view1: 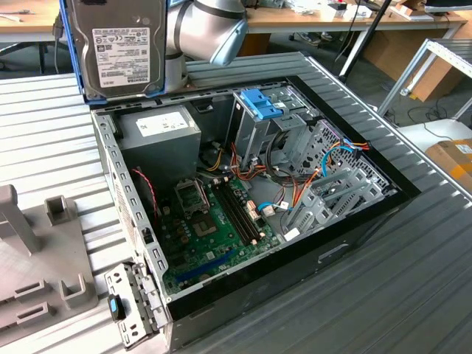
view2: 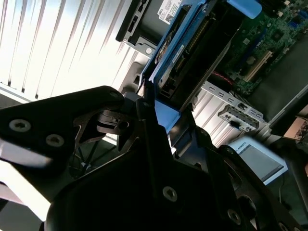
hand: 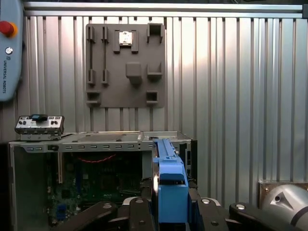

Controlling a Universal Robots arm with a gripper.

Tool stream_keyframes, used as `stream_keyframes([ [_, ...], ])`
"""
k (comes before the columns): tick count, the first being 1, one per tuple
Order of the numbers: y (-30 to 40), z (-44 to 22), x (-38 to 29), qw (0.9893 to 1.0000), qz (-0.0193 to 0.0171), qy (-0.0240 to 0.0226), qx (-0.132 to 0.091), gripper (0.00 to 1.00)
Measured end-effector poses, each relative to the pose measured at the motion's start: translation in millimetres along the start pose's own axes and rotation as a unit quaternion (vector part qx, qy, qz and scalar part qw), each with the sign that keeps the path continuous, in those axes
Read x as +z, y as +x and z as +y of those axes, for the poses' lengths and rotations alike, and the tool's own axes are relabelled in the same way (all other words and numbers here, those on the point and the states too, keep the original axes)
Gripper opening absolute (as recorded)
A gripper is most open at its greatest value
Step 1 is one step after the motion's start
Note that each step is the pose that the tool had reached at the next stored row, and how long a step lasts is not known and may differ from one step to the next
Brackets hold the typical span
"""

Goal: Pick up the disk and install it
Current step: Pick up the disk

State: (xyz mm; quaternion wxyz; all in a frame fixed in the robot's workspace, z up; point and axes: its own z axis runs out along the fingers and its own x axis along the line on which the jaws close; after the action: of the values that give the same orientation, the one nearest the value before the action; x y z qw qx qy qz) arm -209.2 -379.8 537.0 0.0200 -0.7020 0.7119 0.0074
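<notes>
The disk (view1: 122, 48) hangs upright above the back left corner of the open computer case (view1: 369, 214), its labelled face toward the exterior view and blue rails along its edges. In both wrist views my gripper (view2: 161, 113) is shut on the disk (view2: 192, 53) at its blue end. The blue rail and tab of the disk (hand: 171, 187) stand between the black fingers (hand: 137, 211) of my gripper (hand: 171, 204). The grey arm (view1: 210, 29) rises behind the disk.
Inside the case lie a green motherboard (view1: 214, 228), a grey power supply (view1: 158, 136) and a tall metal cage with a ribbed blue clip (view1: 259, 103). A grey fixture plate (view1: 37, 265) and a small metal bracket (view1: 129, 306) sit on the exterior view's left.
</notes>
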Motion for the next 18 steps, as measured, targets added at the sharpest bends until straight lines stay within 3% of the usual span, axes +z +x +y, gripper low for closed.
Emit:
stream_keyframes([
  [3, -0.1, -9.5, 0.1, 1.0, 0.0, -0.0001, -0.001, 0.36],
  [9, -0.1, -10.2, 0.2, 1.0, 0.0, -0.0001, -0.001, 0.36],
  [11, -0.2, -14.8, 0.3, 1.0, -0.0001, -0.0001, -0.003, 0.36],
  [14, 0.0, -27.0, 0.5, 1.0, -0.0001, -0.0002, -0.005, 0.36],
  [18, 4.9, -34.3, 0.5, 1.0, -0.0001, -0.0003, -0.007, 0.36],
])
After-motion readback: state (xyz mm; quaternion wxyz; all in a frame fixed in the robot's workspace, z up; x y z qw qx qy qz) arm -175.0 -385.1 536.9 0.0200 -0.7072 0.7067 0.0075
